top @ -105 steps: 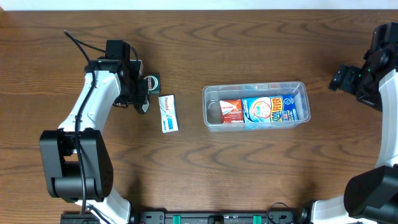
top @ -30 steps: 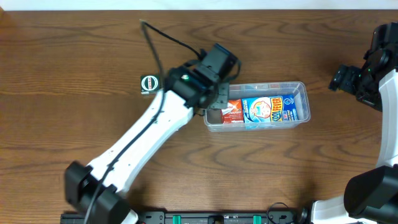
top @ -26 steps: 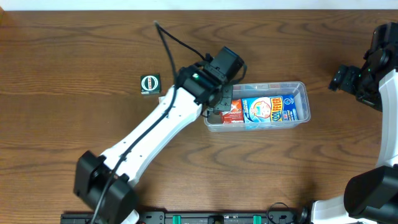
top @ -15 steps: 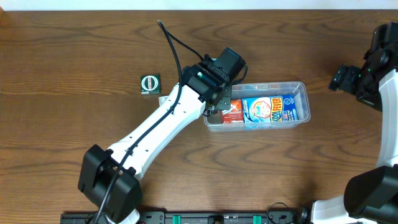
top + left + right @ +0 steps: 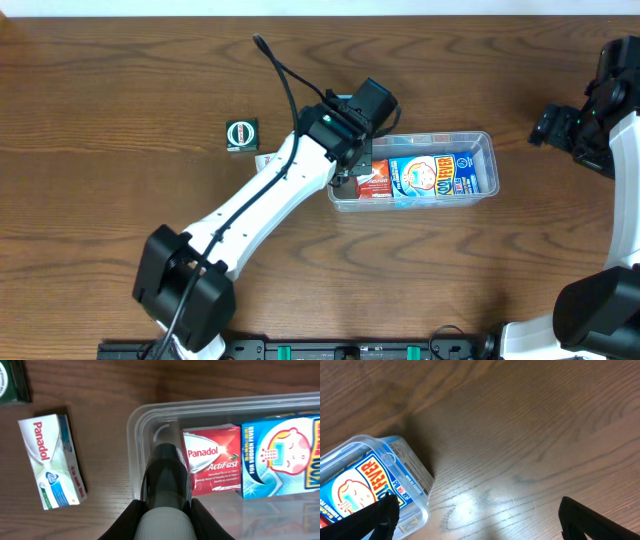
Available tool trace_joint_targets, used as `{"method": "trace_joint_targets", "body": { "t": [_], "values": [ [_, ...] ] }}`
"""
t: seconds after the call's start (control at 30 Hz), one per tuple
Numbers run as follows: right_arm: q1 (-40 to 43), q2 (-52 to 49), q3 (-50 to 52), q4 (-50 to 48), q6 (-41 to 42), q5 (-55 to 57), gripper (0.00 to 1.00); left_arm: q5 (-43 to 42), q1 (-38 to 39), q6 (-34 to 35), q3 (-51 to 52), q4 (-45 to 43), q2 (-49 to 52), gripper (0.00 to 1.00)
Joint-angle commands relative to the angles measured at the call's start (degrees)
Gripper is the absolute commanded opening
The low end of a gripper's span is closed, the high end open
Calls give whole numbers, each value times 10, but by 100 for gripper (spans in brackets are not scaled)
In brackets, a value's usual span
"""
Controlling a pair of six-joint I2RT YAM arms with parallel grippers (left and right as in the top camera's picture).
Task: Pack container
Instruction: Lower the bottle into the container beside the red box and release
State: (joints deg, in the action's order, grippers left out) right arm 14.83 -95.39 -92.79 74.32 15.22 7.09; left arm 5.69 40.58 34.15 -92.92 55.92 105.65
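Note:
The clear plastic container (image 5: 440, 136) lies right of the table's middle. It holds a red Panadol ActiFast box (image 5: 373, 178) and a blue fever carton (image 5: 440, 176). My left gripper (image 5: 347, 175) is over the container's left end. In the left wrist view the gripper (image 5: 166, 510) is shut on a dark bottle with a white cap (image 5: 166, 475). The bottle points into the open space left of the red box (image 5: 212, 460), inside the rim (image 5: 135, 420). My right gripper (image 5: 545, 125) is open and empty at the far right, its jaws wide apart over bare wood (image 5: 485, 520).
A white Panadol box (image 5: 50, 460) lies on the table left of the container, mostly hidden under my left arm in the overhead view. A small dark green box (image 5: 241, 133) sits further left. The container's right corner with the blue carton (image 5: 355, 485) shows in the right wrist view.
My left arm has swung from the loose boxes on the left over to the container's left end, then nearly stopped in the last half second. The right arm has not moved.

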Motion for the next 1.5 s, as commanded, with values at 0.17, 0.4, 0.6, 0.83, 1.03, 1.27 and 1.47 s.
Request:
{"method": "trace_joint_targets", "body": {
  "t": [0.17, 0.4, 0.6, 0.83, 1.03, 1.27, 1.47],
  "values": [
    [5, 1, 0, 0, -7, 2, 99, 14, 13, 7, -10, -8, 15, 27],
    [5, 1, 0, 0, -7, 2, 99, 15, 14, 7, -10, -8, 18, 27],
    [5, 1, 0, 0, -7, 2, 99, 15, 14, 7, -4, -10, 19, 27],
    [5, 1, 0, 0, -7, 2, 99, 15, 14, 7, 14, -27, 19, 27],
    [5, 1, 0, 0, -7, 2, 99, 15, 14, 7, 31, -49, 20, 27],
    [5, 1, 0, 0, -7, 2, 99, 19, 14, 7, 35, -55, 35, 27],
    [5, 1, 0, 0, -7, 2, 99, 30, 14, 7, 35, -54, 55, 27]
  ]
}}
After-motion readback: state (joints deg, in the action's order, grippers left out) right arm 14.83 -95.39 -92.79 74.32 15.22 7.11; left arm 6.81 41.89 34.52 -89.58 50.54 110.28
